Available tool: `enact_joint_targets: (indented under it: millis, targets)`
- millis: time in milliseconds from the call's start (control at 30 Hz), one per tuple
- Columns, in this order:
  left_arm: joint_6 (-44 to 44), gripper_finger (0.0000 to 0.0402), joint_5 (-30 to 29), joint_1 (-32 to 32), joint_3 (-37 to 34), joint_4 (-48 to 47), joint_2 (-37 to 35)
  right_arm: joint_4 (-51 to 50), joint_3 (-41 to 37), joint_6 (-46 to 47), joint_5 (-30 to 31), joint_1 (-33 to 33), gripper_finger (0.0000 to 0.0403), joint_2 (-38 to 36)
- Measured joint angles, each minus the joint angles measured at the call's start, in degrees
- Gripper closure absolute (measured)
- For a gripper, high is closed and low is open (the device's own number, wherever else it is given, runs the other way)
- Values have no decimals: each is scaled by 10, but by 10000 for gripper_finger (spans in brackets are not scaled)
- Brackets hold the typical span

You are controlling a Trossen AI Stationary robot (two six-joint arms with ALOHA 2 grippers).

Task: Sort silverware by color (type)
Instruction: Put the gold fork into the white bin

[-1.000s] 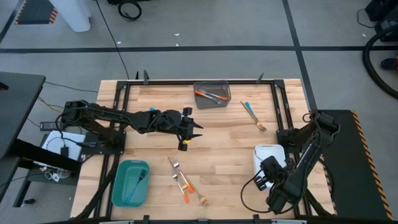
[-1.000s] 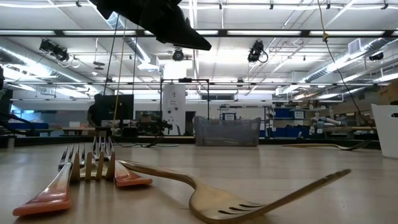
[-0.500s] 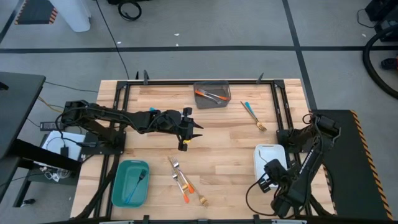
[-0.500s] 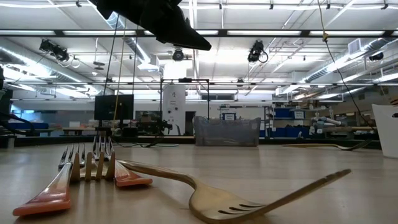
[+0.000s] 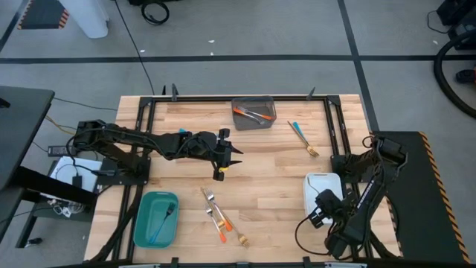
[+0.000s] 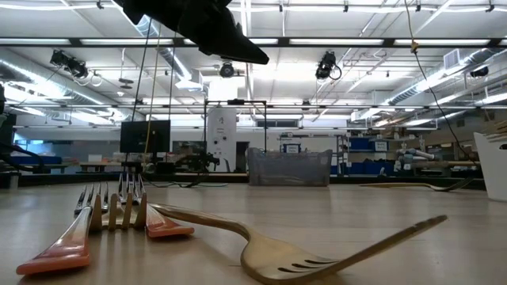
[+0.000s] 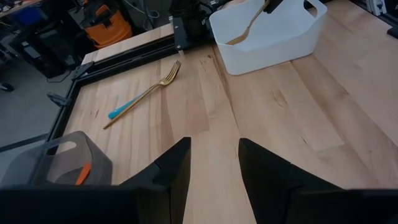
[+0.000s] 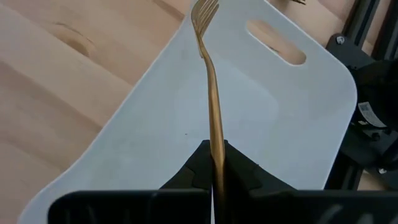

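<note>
Gold fork (image 8: 213, 118) pinched in the clenched right gripper (image 8: 214, 163) — hanging over the white bin (image 8: 273, 118). Farther off, the left gripper (image 7: 213, 163) hovers mid-table, jaws parted and empty; more silverware (image 5: 217, 214) lies near the table's front edge.

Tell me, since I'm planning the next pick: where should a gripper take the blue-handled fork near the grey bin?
Probably from straight above, at mid-handle: the blue-handled fork lies flat on the table, overlapping a gold fork but clear of the grey bin, so jaws can close across its slim width.
</note>
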Motion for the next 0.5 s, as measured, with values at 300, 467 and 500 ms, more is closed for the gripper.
enact_joint_targets:
  millis: [300,467,500]
  targets:
    - [0,260,0,0,0,0,0,63,-33,2,-15,0,367,0]
    - [0,260,0,0,0,0,0,77,-38,2,-25,0,353,0]
    - [0,260,0,0,0,0,0,77,-38,2,-27,0,351,0]
